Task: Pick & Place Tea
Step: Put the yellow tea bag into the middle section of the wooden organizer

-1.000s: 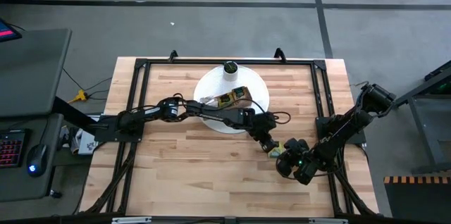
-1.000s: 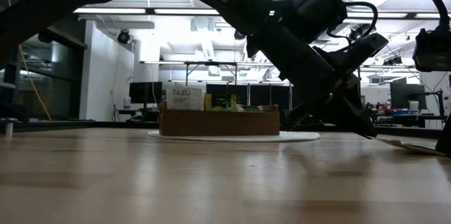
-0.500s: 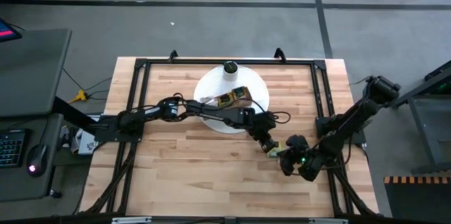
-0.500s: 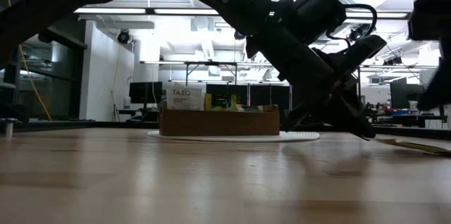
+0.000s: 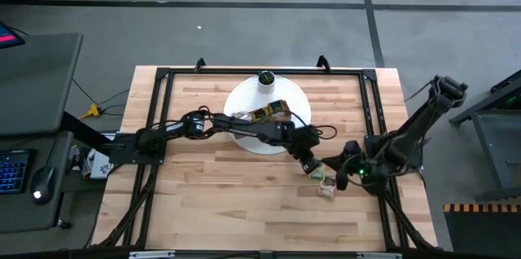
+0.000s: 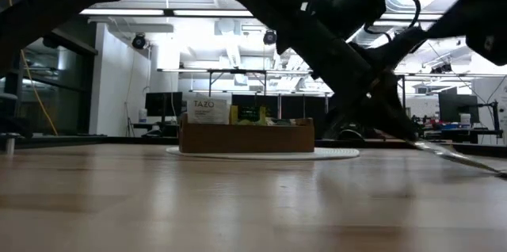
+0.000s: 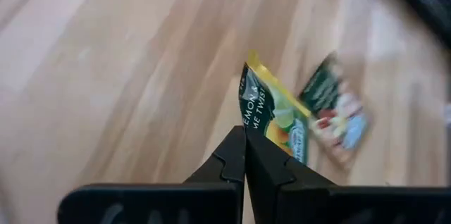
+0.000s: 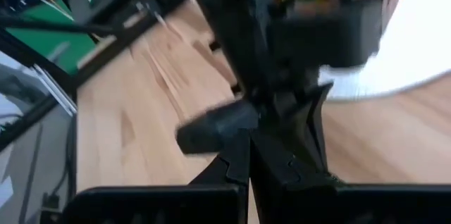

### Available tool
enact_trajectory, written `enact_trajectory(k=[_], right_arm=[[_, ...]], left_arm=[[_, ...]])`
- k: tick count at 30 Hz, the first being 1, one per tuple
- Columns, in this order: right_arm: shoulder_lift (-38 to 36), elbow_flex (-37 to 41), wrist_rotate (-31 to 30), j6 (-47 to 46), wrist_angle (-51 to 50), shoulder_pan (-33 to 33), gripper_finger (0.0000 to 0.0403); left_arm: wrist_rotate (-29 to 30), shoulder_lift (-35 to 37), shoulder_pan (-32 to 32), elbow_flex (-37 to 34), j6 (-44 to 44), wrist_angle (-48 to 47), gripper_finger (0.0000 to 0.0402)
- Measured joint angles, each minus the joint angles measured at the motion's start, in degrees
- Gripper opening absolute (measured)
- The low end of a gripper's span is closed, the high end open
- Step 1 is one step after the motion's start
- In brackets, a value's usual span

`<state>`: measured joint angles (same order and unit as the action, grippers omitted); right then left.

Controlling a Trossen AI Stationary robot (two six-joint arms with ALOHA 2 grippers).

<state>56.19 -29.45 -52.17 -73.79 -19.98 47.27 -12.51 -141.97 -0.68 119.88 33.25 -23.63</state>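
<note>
My left gripper (image 5: 310, 167) reaches past the white plate to the table's right part and is shut on a yellow-green tea sachet (image 7: 271, 111). A second sachet (image 7: 331, 110), dark green with a pale picture, lies flat on the wood just beyond it, toward the near edge (image 5: 328, 193). My right gripper (image 5: 339, 173) is shut and empty, hovering close to the right of both, pointing at the left gripper (image 8: 282, 48). The brown wooden tray (image 5: 269, 113) stands on the plate (image 5: 244, 96) with more sachets upright in it (image 6: 210, 111). My left gripper pinches the yellow-green sachet between its two fingers at the sachet's lower edge (image 7: 252, 127). The fingers come slanting down from the table's left. The sachet sticks out beyond the fingertips and slopes down away from them (image 6: 459, 158); whether its far end touches the wood, I cannot tell.
A small white cylinder with a dark green top (image 5: 265, 80) stands on the plate's far side. A black frame (image 5: 370, 112) runs round the tabletop. Bare wood (image 5: 228, 202) stretches over the near and left parts of the table.
My right gripper has risen from over the sachets and moved a little toward the far edge, uncovering the second sachet. My left gripper has tipped upward slightly, and the sachet it holds now slopes up off the wood at the held end.
</note>
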Motion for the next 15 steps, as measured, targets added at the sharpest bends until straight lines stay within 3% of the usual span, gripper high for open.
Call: enact_trajectory(k=[9, 15], right_arm=[[-7.19, -0.04, -3.81, 6.51, -1.3, -0.01, 0.0], [-9.34, -0.07, -6.12, 9.84, -1.32, -0.01, 0.0]], left_arm=[[7.55, -0.14, -0.08, 14.32, -10.3, -17.1, 0.0], [16.03, 3.73, 0.79, 14.09, -13.09, -21.13, 0.0]])
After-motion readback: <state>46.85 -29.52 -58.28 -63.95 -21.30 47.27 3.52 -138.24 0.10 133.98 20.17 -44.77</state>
